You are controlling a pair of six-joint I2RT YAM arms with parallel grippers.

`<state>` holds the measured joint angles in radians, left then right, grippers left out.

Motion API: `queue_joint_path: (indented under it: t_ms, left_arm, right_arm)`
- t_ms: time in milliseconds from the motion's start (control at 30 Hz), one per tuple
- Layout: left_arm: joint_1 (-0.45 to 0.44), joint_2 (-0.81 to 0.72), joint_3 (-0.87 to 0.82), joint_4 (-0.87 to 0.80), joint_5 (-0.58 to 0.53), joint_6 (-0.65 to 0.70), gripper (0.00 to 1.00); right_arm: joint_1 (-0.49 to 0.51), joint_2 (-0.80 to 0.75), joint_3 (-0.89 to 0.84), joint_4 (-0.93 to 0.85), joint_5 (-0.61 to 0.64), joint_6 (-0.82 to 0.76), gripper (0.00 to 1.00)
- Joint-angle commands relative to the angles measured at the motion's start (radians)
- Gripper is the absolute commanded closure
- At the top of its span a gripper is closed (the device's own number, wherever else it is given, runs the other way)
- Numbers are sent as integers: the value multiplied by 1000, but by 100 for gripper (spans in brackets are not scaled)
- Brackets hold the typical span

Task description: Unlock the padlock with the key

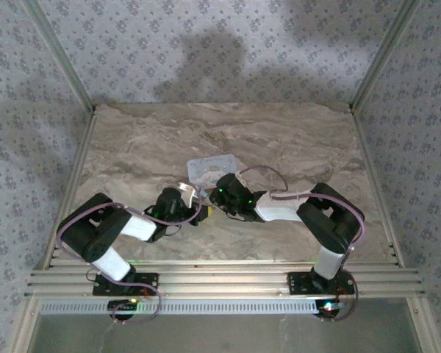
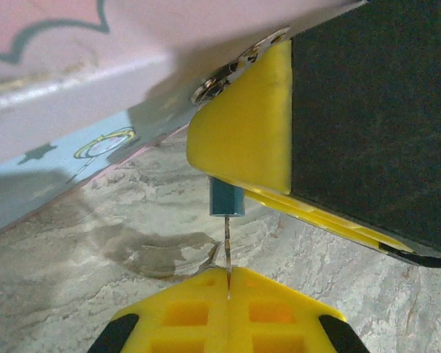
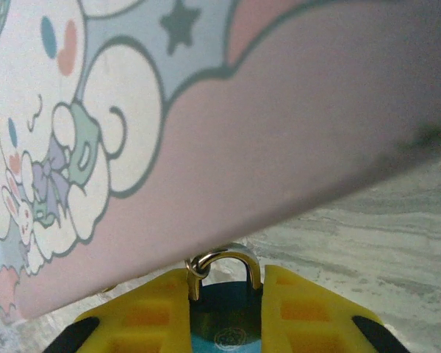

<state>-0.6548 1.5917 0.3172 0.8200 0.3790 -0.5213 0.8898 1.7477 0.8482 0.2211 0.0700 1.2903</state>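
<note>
The padlock (image 3: pixel 224 312) is small and dark blue, and its silver shackle (image 3: pixel 239 257) hooks through a ring on the edge of the pale tin with a cartoon lid (image 3: pixel 242 132). My right gripper (image 3: pixel 226 278) is shut on the padlock, one yellow finger against each side of its body. In the left wrist view the padlock (image 2: pixel 226 198) hangs under a yellow finger (image 2: pixel 242 132) of the right gripper. The thin key (image 2: pixel 226 246) stands upright with its tip in the padlock's underside. My left gripper (image 2: pixel 228 285) is shut on the key. From above, both grippers meet just in front of the tin (image 1: pixel 209 168).
The tin lies on a marbled tabletop (image 1: pixel 294 140) enclosed by patterned walls and metal corner posts. An aluminium rail (image 1: pixel 220 283) carries both arm bases at the near edge. Cables loop off each arm.
</note>
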Motion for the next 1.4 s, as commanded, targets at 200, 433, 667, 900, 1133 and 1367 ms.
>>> queue_joint_path:
  t_ms: [200, 433, 667, 900, 1133, 1367]
  left_arm:
    - [8, -30, 6, 46, 14, 6, 100]
    - [15, -70, 43, -22, -14, 60, 100]
    - [17, -58, 81, 21, 17, 12, 100]
    - [68, -73, 88, 86, 108, -99, 100]
    - [121, -15, 111, 172, 193, -219, 100]
    - [84, -47, 119, 48, 92, -82, 100]
  right_arm:
    - [7, 30, 17, -43, -54, -37, 100]
    - [11, 26, 50, -134, -75, -54, 100]
    - [18, 30, 92, -221, -66, -80, 100]
    - [19, 35, 84, -228, -51, -91, 100]
    - [24, 53, 87, -212, -61, -89, 100]
    - [28, 67, 104, -247, -69, -95, 100]
